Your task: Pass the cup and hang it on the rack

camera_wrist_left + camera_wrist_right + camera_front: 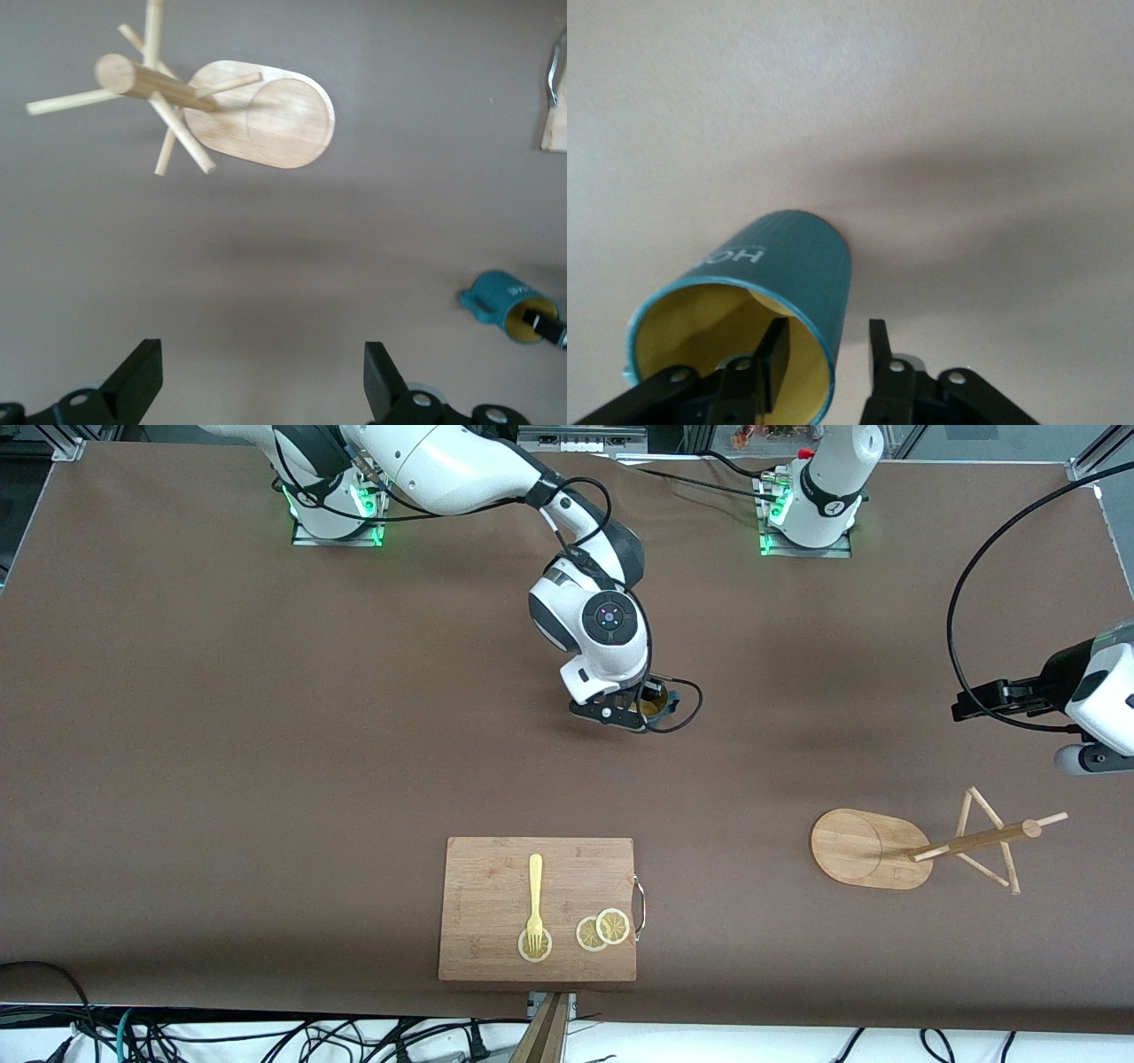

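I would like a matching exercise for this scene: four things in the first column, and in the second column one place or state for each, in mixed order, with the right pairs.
Things:
1. cup
2. rack
3. fork
4. left gripper

Places or states:
A. lies on the cutting board, tines on a lemon slice
B. open, holds nothing, up over the table
C. stands toward the left arm's end of the table
D. rim loose between the fingers of the right gripper, one finger inside

Pairs: 1-D, 2-C, 3-A, 4-B
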{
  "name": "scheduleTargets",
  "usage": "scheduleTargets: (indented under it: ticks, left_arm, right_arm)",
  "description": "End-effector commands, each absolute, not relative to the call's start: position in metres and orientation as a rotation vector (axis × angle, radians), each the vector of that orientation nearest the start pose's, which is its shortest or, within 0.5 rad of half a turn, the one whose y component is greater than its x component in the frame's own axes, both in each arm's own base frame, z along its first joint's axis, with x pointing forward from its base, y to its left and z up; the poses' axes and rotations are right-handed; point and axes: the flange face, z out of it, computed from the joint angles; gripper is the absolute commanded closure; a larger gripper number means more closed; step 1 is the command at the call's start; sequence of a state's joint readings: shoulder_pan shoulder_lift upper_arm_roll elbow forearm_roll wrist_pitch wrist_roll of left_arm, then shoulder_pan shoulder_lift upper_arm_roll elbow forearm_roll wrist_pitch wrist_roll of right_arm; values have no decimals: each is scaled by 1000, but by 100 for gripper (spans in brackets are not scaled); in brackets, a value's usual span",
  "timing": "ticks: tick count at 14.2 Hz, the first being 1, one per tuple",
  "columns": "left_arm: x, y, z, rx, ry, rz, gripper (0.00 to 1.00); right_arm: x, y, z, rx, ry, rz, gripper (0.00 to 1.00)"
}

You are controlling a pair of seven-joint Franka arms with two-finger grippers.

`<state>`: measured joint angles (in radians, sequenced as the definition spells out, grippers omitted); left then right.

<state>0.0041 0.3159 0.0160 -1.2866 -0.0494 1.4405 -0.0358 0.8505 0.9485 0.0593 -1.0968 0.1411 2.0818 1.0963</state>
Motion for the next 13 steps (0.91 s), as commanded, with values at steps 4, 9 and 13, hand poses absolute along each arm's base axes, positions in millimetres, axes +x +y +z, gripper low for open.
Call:
scheduleTargets:
  ticks: [4,9,13]
  left_arm:
    - [628,-11,512,-3330,450,393,0]
    - [623,-41,468,-3340,984,436,0]
    - [616,-78,420,-3119,1691,344,0]
  right_arm:
    - [547,546,362,-2900,584,134,0]
    - [609,419,442,-3007,517,106,0]
    - [633,294,492,-3035,284,138,0]
